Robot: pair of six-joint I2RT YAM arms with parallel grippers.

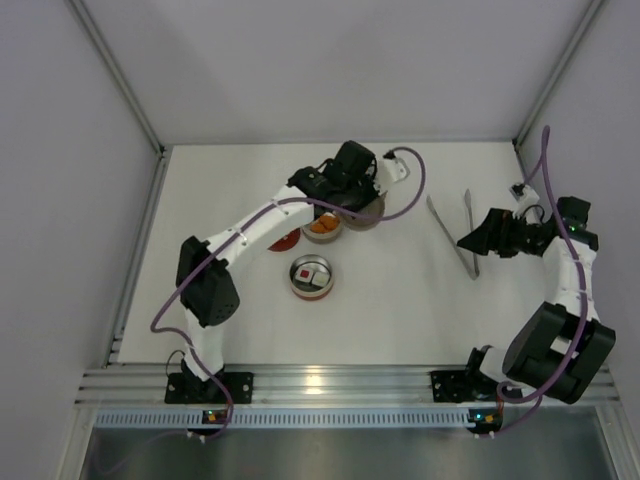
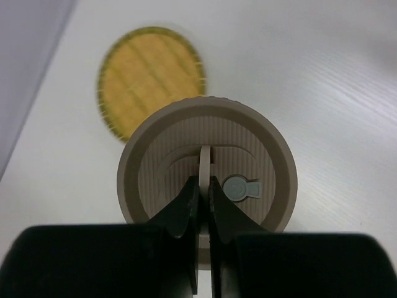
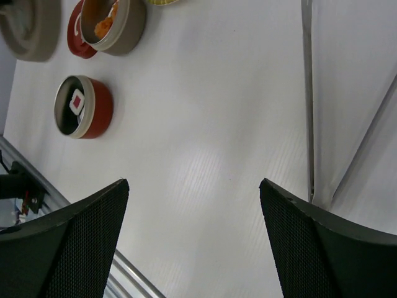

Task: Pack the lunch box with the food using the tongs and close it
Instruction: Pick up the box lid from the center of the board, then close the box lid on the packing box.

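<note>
On one white table (image 1: 400,310) I count one beige lid (image 2: 161,155), one yellow woven plate (image 2: 152,74) at upper left of my left wrist view, two open tiers, a beige tier (image 3: 130,28) with orange chunks (image 3: 104,26) and a red tier (image 3: 102,115) with a red-topped cube (image 3: 77,100), and one pair of tongs (image 1: 451,234) at right centre overhead. My left gripper (image 2: 205,186) is pinched tight on the lid's upright tab (image 2: 205,162). My right gripper (image 3: 193,183) stands wide and empty, with the tongs below its fingers (image 3: 310,236).

The tongs (image 1: 450,234) are lying flat on the worktop (image 1: 400,290) in a narrow V. The orange chunks (image 1: 322,226) are sitting in the beige tier (image 3: 130,25). Two cubes (image 1: 310,273) are sitting in the red tier (image 3: 102,118). The round beige lid (image 2: 248,155) is being pinched by its upright tab in the left gripper (image 2: 203,186) jaws.
</note>
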